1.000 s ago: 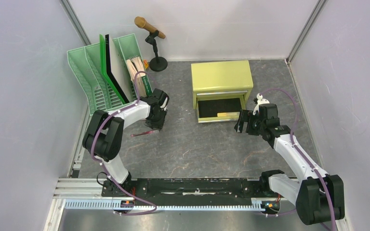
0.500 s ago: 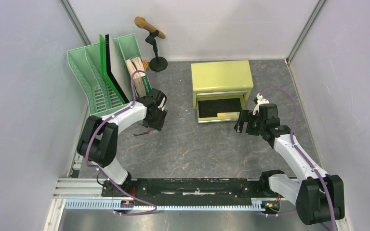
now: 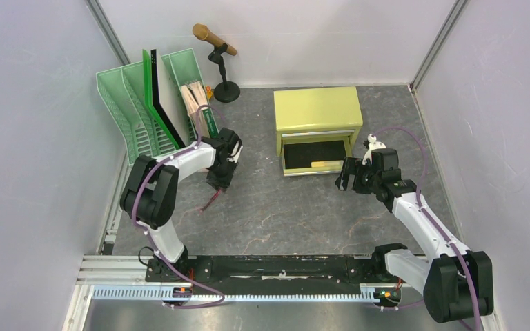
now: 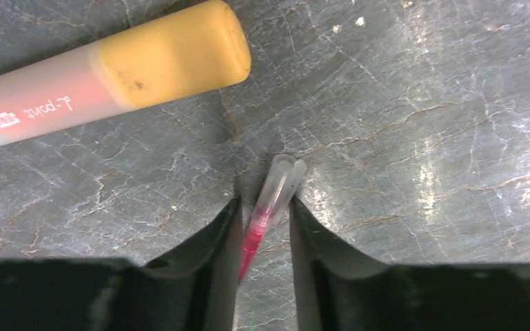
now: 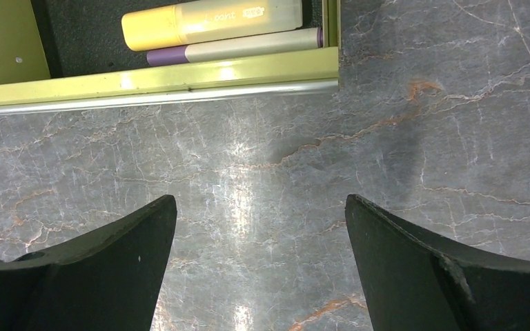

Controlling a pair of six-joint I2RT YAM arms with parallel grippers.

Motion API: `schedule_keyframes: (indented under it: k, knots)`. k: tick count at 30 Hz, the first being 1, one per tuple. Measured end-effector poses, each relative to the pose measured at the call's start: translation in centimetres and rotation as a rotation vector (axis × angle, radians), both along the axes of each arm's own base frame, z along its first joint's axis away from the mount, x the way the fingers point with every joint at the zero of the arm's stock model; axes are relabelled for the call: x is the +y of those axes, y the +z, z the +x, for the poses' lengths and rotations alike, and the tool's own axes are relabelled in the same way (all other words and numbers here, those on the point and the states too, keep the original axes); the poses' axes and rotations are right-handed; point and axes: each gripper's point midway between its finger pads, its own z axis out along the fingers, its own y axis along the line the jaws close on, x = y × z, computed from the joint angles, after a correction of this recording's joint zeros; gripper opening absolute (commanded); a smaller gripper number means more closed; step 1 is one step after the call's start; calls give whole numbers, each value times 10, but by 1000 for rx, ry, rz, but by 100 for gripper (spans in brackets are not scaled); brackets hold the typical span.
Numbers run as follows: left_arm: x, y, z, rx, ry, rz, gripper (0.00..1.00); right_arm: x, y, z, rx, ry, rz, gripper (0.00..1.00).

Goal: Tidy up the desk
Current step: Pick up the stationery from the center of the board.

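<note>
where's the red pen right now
At the desk's left side, the red pen is between the left gripper's fingers; in the left wrist view the orange highlighter is just beyond its clear end.

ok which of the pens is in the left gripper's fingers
The thin red pen with the clear cap, between the left gripper's closing fingers; the fat orange-capped highlighter lies loose on the desk beside it.
</note>
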Motion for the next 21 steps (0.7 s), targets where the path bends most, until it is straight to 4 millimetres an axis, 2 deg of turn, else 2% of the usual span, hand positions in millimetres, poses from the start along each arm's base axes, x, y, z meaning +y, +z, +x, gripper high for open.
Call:
schedule_keyframes:
  k: [5,11,17,21]
  knots:
    - [-8,0,-3,18,-10,-44,13,0,4,0,-15,1,2,98]
    - [-21,10,-4,10,-25,-128,2,3,5,0,-17,13,15,98]
    - [-38,43,-4,-58,-51,-250,2,12,10,-2,-27,56,49,98]
    - [-57,77,-11,-130,-70,-402,2,18,15,-3,-43,90,75,98]
